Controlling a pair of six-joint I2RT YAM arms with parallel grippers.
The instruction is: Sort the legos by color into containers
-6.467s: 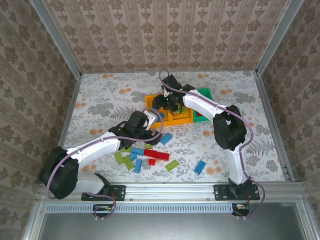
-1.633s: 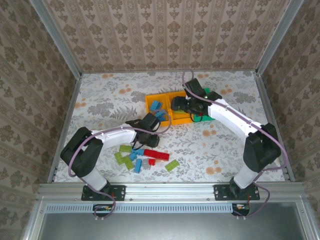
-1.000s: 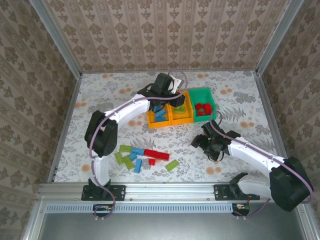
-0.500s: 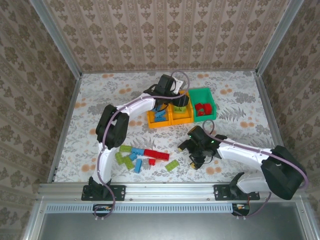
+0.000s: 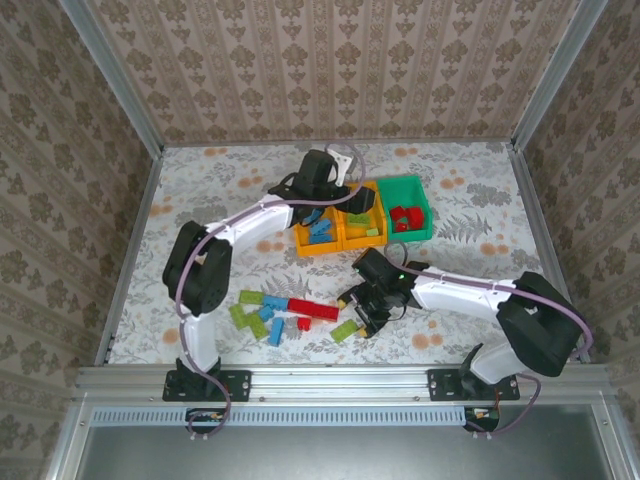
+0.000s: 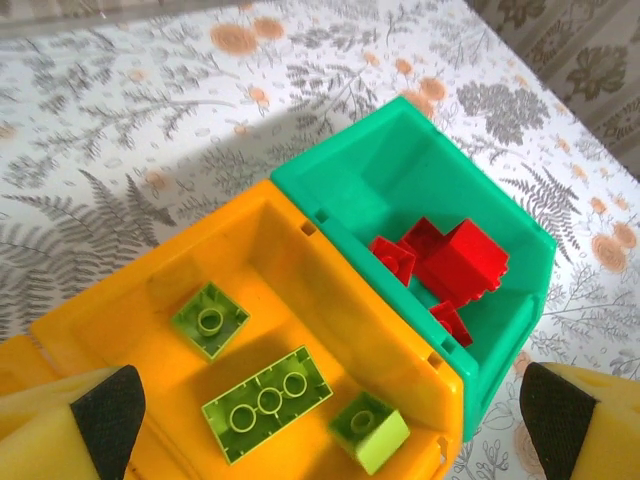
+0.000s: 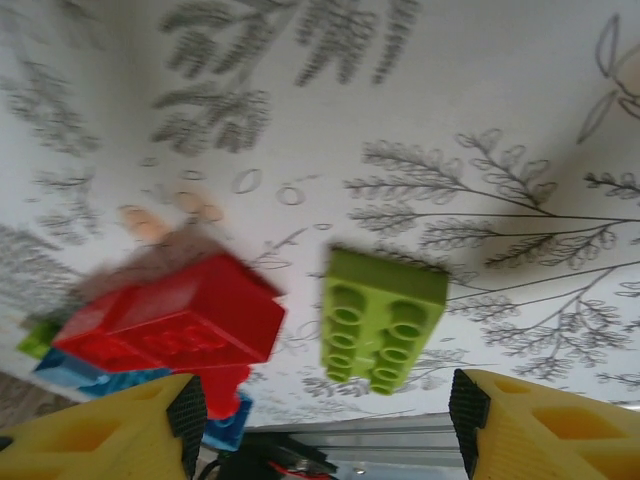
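Currently going after one lime green lego point(image 7: 382, 318), lying flat and studs-up on the surface point(image 5: 220, 200), loose, just right of the long red lego point(image 5: 312, 310) and slightly nearer the arm bases. Hanging the right end effector point(image 5: 362, 314) just off that long red lego's right end, almost over the lime piece, with its fingers point(image 7: 540, 425) spread wide and gripping nothing.

Seeing it through the right wrist camera as lying ahead of the gap, roughly centred between the two yellow tips, its long axis running away from the wrist and so crossing the closing line. Probably needing only a short reach forward and a straight descent, pinching across the short width with little wrist turn. Watching a red lego point(image 7: 170, 325) on its left, apart from it but near enough to get nudged.

Judging the right arm far the nearer. Holding the left end effector point(image 6: 330, 425) well beyond the long red lego, over the containers point(image 5: 300, 245), likewise wide and empty, above the middle orange-yellow container point(image 6: 290, 225) carrying three lime pieces. Likely taking this lime one there too, beside the green container point(image 6: 400, 165) of reds.
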